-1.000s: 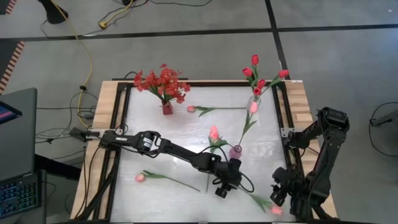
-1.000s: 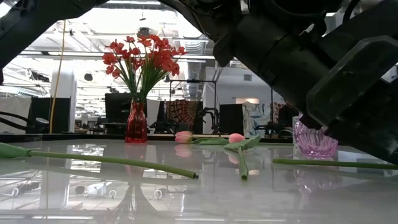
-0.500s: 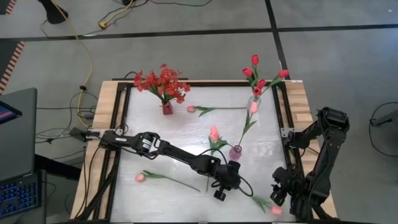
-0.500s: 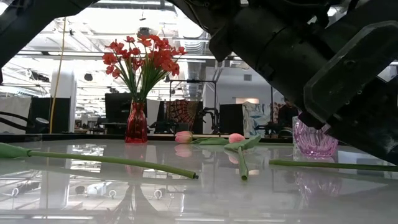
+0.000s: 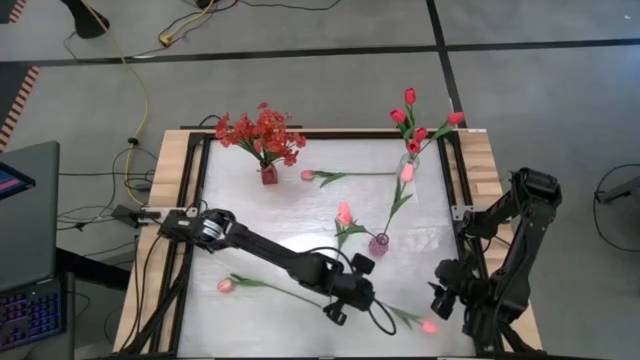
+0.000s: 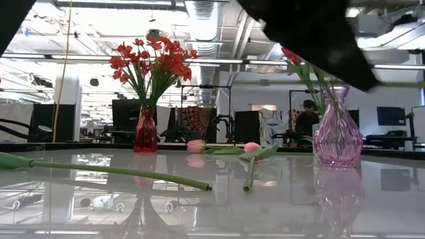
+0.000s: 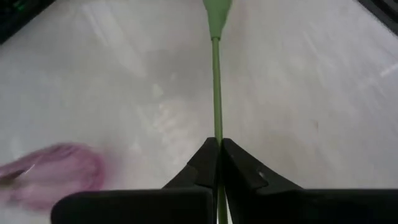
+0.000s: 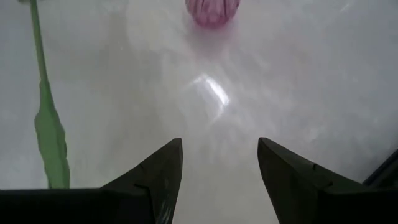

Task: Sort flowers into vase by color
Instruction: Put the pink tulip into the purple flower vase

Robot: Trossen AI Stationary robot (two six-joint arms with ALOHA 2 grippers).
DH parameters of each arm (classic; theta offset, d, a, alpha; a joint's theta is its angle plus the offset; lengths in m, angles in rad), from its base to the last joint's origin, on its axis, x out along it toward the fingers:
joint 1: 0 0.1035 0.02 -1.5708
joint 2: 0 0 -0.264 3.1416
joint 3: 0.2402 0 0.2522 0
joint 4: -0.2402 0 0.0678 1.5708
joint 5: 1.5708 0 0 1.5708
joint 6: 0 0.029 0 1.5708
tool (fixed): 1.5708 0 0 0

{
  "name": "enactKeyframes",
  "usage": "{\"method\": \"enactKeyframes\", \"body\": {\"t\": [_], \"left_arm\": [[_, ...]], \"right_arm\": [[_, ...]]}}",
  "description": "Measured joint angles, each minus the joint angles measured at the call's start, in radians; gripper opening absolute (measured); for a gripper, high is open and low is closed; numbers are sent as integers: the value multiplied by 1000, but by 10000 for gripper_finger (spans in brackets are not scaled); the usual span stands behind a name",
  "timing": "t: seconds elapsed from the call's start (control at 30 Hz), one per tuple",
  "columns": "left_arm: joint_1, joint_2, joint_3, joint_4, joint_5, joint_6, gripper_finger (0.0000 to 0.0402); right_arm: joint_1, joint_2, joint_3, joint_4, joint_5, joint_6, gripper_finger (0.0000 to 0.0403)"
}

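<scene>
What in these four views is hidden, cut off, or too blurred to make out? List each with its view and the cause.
- Low view: a dark arm across the top hides the pink vase's flowers above its neck.
- Left wrist view: the green stem in the shut left gripper leaves the frame; its bloom is unseen.
- Left wrist view: a pink shape is too blurred to identify.
- Right wrist view: the pink object beyond the open right gripper is cut off.

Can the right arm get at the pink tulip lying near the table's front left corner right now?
Probably not: that pink tulip lies across the table from the right end effector, and the left arm, stretched over the middle, blocks the way.
</scene>
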Motion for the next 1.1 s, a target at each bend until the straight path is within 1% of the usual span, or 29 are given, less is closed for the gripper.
{"method": "enactKeyframes", "body": {"t": [0.07,0.13,0.2,0.3,0.37,0.43,0.57,0.67,0.7,0.77,0.83,0.9,0.97,1.03,1.1], "left_arm": [[0,-33,-4,-45,-9,4,0],[-2,-89,-49,-40,-29,11,0],[-3,-163,-137,-8,-46,6,0],[-4,-303,-322,91,-45,-37,0],[-4,-408,-458,231,-42,-64,0],[-9,-513,-591,392,-31,-85,0],[-29,-682,-831,808,52,-106,0],[-35,-751,-978,1141,106,-132,0],[-34,-764,-1014,1241,116,-145,0],[-31,-778,-1069,1375,140,-173,0],[-26,-782,-1093,1424,165,-187,0],[-25,-784,-1097,1422,187,-193,0],[-26,-783,-1096,1423,188,-195,0],[-26,-771,-1095,1423,188,-195,0],[-25,-766,-1097,1389,184,-195,0]], "right_arm": [[-3,-1,0,-14,27,-1,234],[-1,-1,0,-14,40,-10,234],[-1,-1,0,-9,46,-30,234],[-1,-1,0,-3,77,-56,234],[-1,-1,0,7,136,-75,234],[-2,-1,0,19,222,-106,234],[-23,-1,0,69,428,-181,234],[-60,-1,0,173,594,-274,234],[-74,-1,0,228,640,-330,234],[-107,-1,0,346,693,-490,234],[-144,-1,0,463,697,-656,234],[-183,0,0,579,697,-793,234],[-225,-1,0,711,690,-922,234],[-267,0,0,863,636,-1076,234],[-307,0,0,1024,542,-1240,234]]}}
